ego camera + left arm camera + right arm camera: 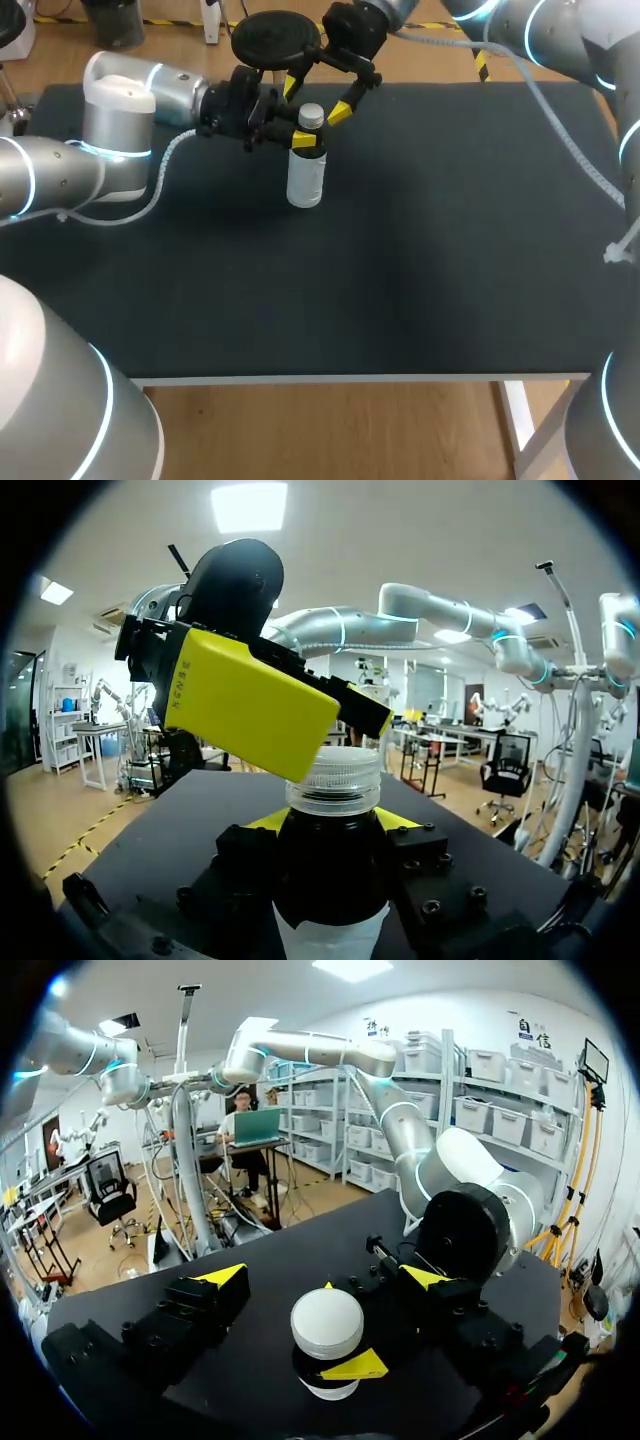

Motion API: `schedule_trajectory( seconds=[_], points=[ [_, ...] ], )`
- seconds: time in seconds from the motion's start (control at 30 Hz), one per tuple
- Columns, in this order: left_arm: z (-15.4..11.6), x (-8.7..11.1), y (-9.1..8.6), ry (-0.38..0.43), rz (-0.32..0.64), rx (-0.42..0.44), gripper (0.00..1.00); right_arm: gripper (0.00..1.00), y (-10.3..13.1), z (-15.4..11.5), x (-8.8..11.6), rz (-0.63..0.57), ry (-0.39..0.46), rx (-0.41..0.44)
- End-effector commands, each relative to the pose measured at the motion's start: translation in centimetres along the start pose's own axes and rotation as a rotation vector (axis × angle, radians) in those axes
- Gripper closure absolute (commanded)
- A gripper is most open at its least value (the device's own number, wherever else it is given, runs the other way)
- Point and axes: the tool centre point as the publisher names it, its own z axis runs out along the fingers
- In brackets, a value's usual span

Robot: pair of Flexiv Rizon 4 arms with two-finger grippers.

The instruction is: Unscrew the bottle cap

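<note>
A dark bottle (306, 170) with a white label and a pale cap (311, 116) stands upright at the back of the black table (420, 260). My left gripper (299, 139) comes in from the left and is shut on the bottle's shoulder just under the cap. In the left wrist view the bottle (333, 880) fills the gap between its fingers. My right gripper (316, 98) hangs over the cap from behind. In the right wrist view the cap (327, 1322) sits between the right gripper's (325, 1278) yellow-tipped fingers (225, 1275), which stand wide on both sides without touching it.
The right gripper's big yellow finger (250, 700) looms just in front of the cap (334, 778) in the left wrist view. A black round disc (275, 38) sits beyond the table's back edge. The table's front and right stretch out as bare black surface.
</note>
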Motion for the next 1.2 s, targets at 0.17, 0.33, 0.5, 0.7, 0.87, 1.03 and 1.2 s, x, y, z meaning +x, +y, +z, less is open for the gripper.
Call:
schedule_trajectory(
  seconds=[0.17,0.33,0.5,0.7,0.87,1.03,1.2],
  points=[
    [0.0,-0.2,0.1,0.006,-0.001,0.002,1.00,0.00,-0.7,-1.3,-0.6,0.050,-0.048,-0.088],
    [0.0,-0.2,0.1,0.006,-0.001,0.002,1.00,0.00,-0.5,-2.4,-0.7,0.085,-0.297,-0.135],
    [0.0,-0.2,0.1,0.006,-0.001,0.002,1.00,0.00,-1.4,-3.9,-0.8,0.142,-0.554,-0.141],
    [0.0,-0.2,0.1,0.006,-0.001,0.002,1.00,0.00,-1.9,-4.9,-0.9,0.171,-0.753,-0.132],
    [0.0,-0.2,0.1,0.006,-0.001,0.002,1.00,0.00,-2.1,-5.6,-0.7,0.187,-0.867,-0.161],
    [0.0,-0.2,0.1,0.006,-0.001,0.002,1.00,0.00,-2.1,-5.6,-0.5,0.202,-0.925,-0.161],
    [0.0,-0.2,0.1,0.006,-0.001,0.002,1.00,0.00,-1.7,-5.3,-0.1,0.234,-1.009,-0.131]
  ],
)
